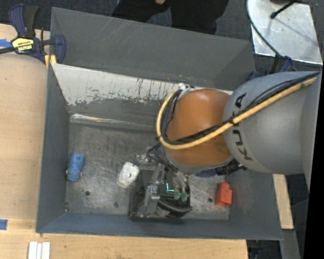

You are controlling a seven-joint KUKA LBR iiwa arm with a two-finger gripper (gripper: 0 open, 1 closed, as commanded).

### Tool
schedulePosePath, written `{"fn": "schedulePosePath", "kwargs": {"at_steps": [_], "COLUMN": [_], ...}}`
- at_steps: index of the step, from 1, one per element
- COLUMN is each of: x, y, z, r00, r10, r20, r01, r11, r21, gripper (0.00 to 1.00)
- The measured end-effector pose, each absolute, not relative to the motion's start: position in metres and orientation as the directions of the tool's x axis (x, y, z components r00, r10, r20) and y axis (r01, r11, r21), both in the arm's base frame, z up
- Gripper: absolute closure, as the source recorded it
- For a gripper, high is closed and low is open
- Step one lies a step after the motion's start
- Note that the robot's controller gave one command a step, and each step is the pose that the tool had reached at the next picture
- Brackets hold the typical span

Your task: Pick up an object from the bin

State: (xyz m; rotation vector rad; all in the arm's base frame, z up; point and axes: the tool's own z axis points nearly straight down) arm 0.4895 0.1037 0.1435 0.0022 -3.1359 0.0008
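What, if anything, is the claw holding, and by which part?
It cannot be told. The claw sits low by the near wall of the bin, its tip dark and hidden; the white lump lies loose beside it.

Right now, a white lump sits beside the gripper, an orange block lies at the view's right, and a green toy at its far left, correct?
Not quite: the camera view shows the far-left toy is blue, not green. The white lump beside the gripper and the orange block at the right are as stated.

Brand name KUKA in black letters, running along the grey arm
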Motion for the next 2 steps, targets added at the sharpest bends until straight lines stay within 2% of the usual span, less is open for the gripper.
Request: {"fn": "schedulePosePath", "kwargs": {"at_steps": [1, 2], "x": [0.487, 0.485], "y": [0.035, 0.100], "z": [0.129, 0.138], "r00": [-0.988, -0.965], "r10": [-0.154, -0.264], "r20": [0.001, -0.005], "r01": [-0.154, -0.264], "r11": [0.988, 0.965], "r21": [-0.003, 0.002], "gripper": [0.00, 0.00]}}
